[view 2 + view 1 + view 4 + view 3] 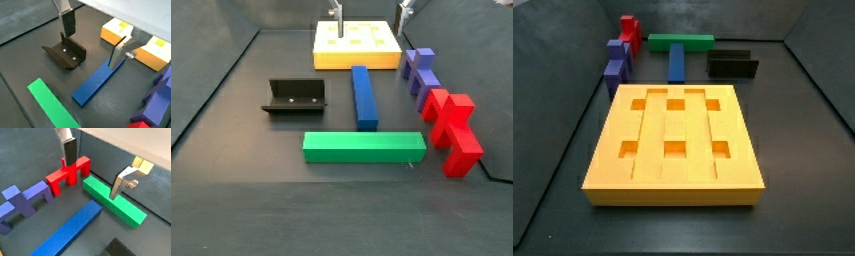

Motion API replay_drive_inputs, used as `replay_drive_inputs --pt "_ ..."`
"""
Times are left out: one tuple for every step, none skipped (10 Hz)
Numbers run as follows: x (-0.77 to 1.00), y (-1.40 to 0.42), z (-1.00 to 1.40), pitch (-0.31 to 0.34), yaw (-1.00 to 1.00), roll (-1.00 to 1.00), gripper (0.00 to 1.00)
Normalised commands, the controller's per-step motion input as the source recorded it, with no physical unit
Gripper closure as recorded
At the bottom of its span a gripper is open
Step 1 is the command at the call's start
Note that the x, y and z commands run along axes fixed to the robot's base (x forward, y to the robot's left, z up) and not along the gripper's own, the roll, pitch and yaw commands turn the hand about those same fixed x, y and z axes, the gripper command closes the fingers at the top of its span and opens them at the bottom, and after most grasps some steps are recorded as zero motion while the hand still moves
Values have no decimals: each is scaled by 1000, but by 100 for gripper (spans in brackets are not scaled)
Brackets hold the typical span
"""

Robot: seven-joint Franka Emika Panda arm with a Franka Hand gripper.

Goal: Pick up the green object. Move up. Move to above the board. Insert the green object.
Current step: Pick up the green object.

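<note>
The green object (364,146) is a long bright-green bar lying flat on the dark floor, crosswise beyond one end of the blue bar (365,95). Both wrist views also show it (113,200) (52,102). The board (676,140), a thick orange-yellow slab with six square holes, lies at the other end of the blue bar. My gripper (372,8) hangs high above the blue bar. It is open in both wrist views (93,177) (91,50), with nothing between its fingers.
A red branched piece (452,125) and purple pieces (420,72) lie in a row beside the blue bar. The fixture (295,97) stands on the blue bar's other side. Dark walls enclose the floor.
</note>
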Motion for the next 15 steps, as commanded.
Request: replay_drive_inputs --pt "0 0 0 7 0 0 0" --pt "0 -3 0 0 0 9 0" --pt "0 -14 0 0 -31 51 0" --pt "-11 0 0 -44 -266 0 0" --pt "-183 146 -31 -169 -263 -19 0" --pt "-289 186 0 -314 -414 -97 0" --pt "-123 237 -46 -299 -449 -101 0" --pt "0 266 -103 -259 -494 -124 0" --pt "0 149 -60 -234 -700 -153 0" --pt "197 49 -71 -84 -869 -159 0" --pt "209 31 -49 -49 -889 -150 0" --pt "197 0 -111 -21 -906 -164 0" --pt "157 0 -183 0 -954 -121 0" --pt "151 0 -234 0 -946 -129 0" --pt "186 0 -311 0 -940 -114 0"
